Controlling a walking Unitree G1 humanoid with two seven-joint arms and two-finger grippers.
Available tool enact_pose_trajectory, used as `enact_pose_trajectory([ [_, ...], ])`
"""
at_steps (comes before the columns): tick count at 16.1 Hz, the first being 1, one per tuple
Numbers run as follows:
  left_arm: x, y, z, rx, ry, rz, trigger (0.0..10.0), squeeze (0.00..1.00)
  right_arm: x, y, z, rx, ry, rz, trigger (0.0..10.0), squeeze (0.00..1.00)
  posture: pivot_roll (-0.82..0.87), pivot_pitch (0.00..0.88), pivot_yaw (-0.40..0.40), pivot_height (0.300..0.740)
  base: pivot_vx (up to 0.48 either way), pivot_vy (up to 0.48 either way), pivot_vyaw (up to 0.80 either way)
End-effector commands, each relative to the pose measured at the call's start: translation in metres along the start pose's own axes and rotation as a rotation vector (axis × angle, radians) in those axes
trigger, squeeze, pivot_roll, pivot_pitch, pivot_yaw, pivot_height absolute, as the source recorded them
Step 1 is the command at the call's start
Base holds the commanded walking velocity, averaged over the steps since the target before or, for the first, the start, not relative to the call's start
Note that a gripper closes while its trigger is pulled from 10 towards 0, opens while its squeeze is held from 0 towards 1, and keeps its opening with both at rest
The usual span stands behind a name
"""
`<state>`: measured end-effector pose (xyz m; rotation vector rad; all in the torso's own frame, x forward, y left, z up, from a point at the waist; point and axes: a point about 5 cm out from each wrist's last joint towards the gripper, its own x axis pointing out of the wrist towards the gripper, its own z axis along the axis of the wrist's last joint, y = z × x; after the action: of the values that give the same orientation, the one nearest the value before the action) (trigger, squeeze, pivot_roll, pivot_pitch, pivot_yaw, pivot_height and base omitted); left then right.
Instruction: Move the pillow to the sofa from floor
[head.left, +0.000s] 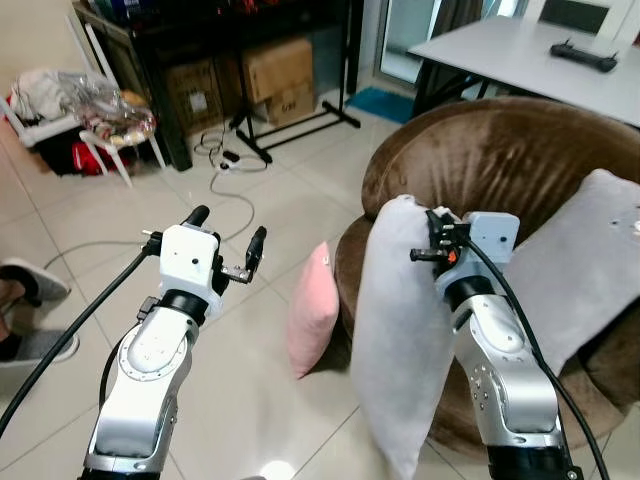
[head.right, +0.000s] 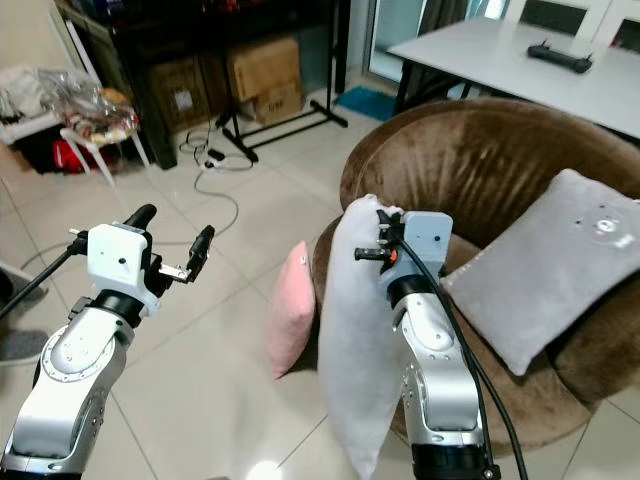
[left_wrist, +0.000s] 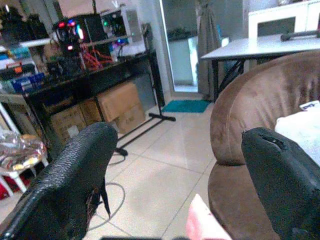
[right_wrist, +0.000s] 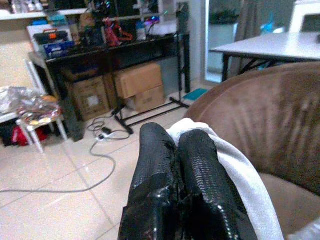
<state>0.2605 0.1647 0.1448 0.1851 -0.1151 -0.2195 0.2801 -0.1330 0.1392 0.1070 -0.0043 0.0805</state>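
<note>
While your left gripper (head.left: 228, 243) is waiting wide apart over the floor (head.left: 230, 400), the pink pillow (head.left: 312, 310) is leaning on the sofa (head.left: 480, 160). Your right gripper (right_wrist: 175, 150) is pinching the grey pillow (head.left: 400, 340) by its top edge. It is hanging soft and light, so you are needing a firm pinch of cloth.

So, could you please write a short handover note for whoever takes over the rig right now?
Right claw: shut on the top edge of a grey pillow, holding it upright, hanging in front of the brown sofa.
Left claw: open, empty, raised over the tiled floor.
Pink pillow: on the floor, leaning against the sofa front.
Second grey pillow: already resting on the sofa seat.
Done: grey pillow lifted.
Left: place it on the seat and release; the pink pillow may need moving next.
</note>
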Motion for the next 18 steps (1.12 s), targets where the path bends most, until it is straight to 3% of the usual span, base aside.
enact_pose_trajectory([
  [1,-0.0009,0.0011,-0.0020,0.005,0.011,0.005,10.0,0.00,0.0026,0.0080,0.0147,-0.003,-0.077,0.041,10.0,0.00,0.04,0.000,0.022,0.740,0.266,0.000,0.00],
  [7,-0.0016,0.0013,-0.0022,-0.002,0.006,0.007,10.0,0.00,0.0053,0.0107,0.0178,0.006,-0.086,0.063,10.0,0.00,0.04,0.000,0.014,0.740,0.282,0.000,0.00],
  [11,-0.0026,0.0010,-0.0021,-0.004,0.006,0.007,10.0,0.00,0.0058,0.0134,0.0185,0.023,-0.087,0.085,10.0,0.00,0.04,0.000,0.010,0.740,0.292,0.000,-0.73],
  [18,-0.0012,0.0018,-0.0020,-0.002,0.011,-0.002,10.0,0.00,0.0074,0.0134,0.0190,0.017,-0.092,0.083,10.0,0.00,0.04,0.000,0.026,0.740,0.292,0.000,0.00],
])
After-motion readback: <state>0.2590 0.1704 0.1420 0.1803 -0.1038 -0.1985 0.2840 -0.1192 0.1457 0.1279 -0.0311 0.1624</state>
